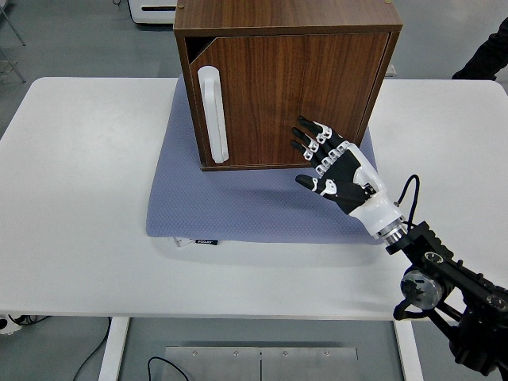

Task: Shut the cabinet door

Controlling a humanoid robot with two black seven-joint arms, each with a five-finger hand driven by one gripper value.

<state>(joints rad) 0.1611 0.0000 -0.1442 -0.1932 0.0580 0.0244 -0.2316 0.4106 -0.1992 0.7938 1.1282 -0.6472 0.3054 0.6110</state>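
From the head view, the wooden cabinet is sitting on a blue-grey mat at the far middle of the white table. Its door is lying nearly flush with the front, a thin dark gap showing at the cabinet's top left corner, beside the white handle. The right hand is hovering at the cabinet's lower right front, fingers spread and holding nothing.

A wooden cabinet sits on a blue mat, its door nearly flush; the right hand hovers before it, fingers spread.
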